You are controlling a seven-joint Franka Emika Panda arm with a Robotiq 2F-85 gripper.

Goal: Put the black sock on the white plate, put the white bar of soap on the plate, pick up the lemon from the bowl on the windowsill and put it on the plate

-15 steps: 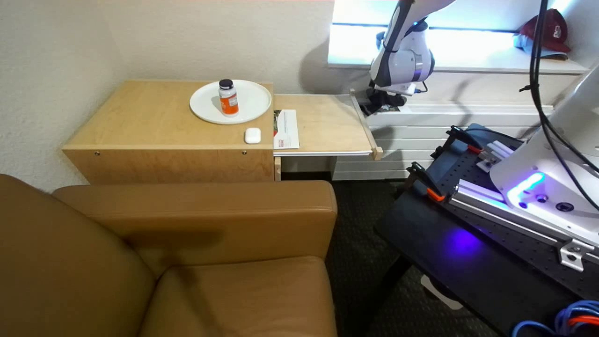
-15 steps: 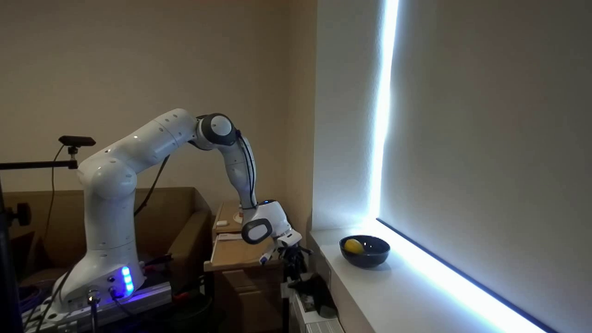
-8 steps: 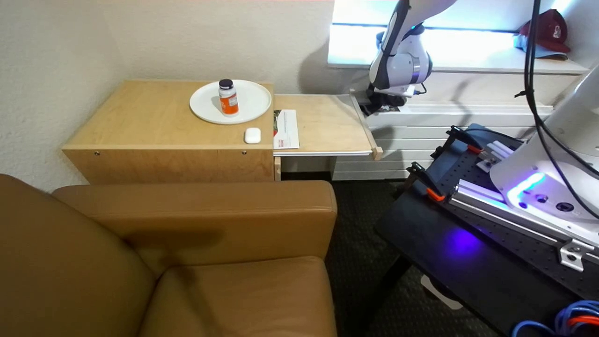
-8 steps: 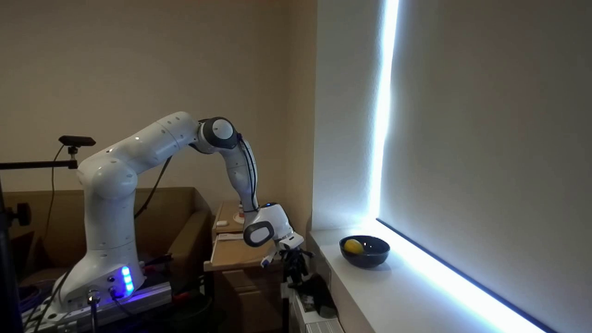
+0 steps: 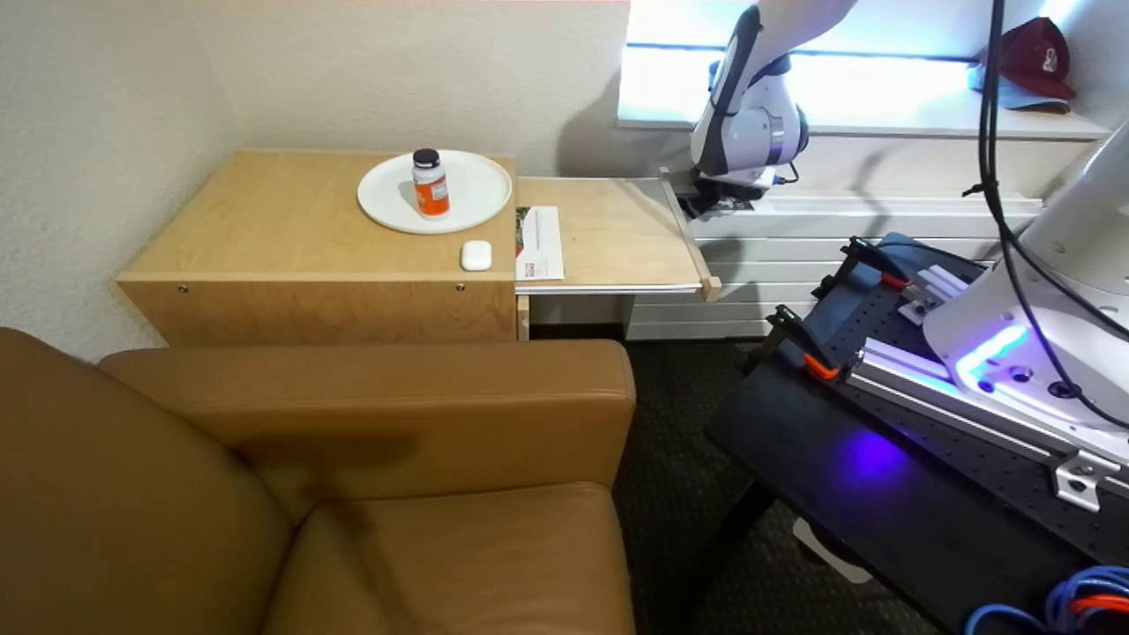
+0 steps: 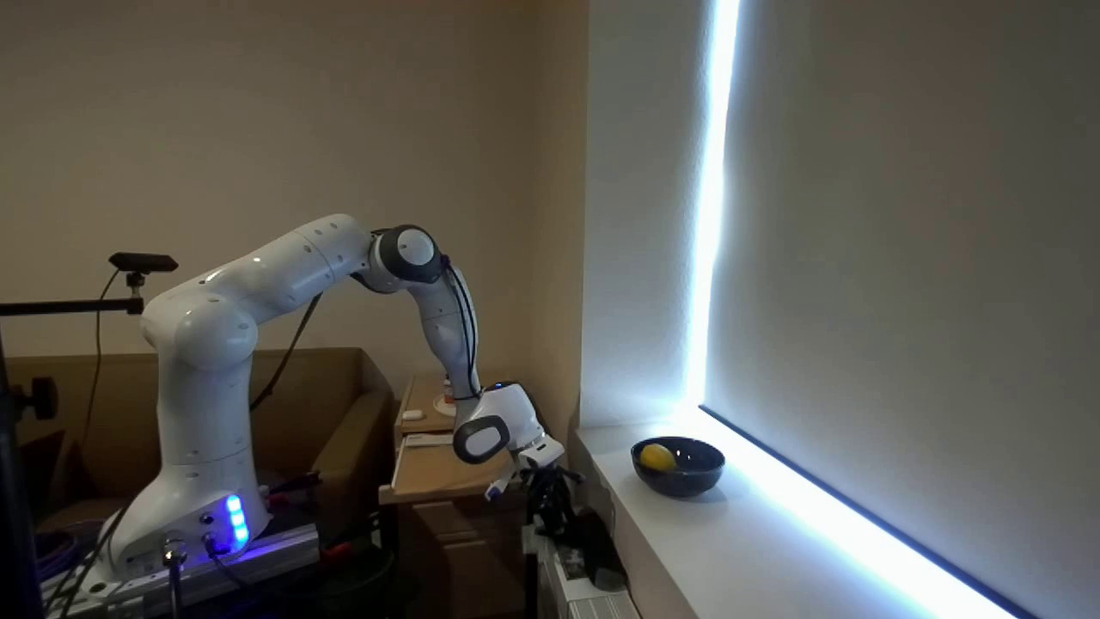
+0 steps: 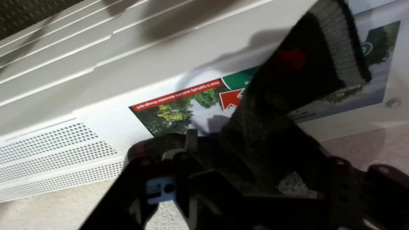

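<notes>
my one gripper [image 7: 255, 159] points down, below the level of the windowsill [image 6: 722, 550]; its two dark jaws stand apart with cloth between them, and in the gloom i cannot tell whether they have hold of it. that cloth is one black sock [image 7: 297, 76], limp and knitted, with a pale ribbed band at its cuff and one red patch. it lies on one white, slatted heater [image 7: 108, 119] that runs beneath the windowsill, partly covering one flat printed label [image 7: 172, 111]. up on the windowsill sit one round, glossy dark bowl [image 6: 679, 488], with one smooth yellow lemon [image 6: 658, 457] inside, and one dark red cap [image 5: 1041, 57]. past the windowsill's end, well apart from it, one smooth wooden cabinet [image 5: 291, 212] bears one round, flat white plate [image 5: 483, 185] and one rounded white bar of soap [image 5: 476, 256]. one bottle [image 5: 432, 187], orange-labelled and dark-lidded, stands upright on the plate.
</notes>
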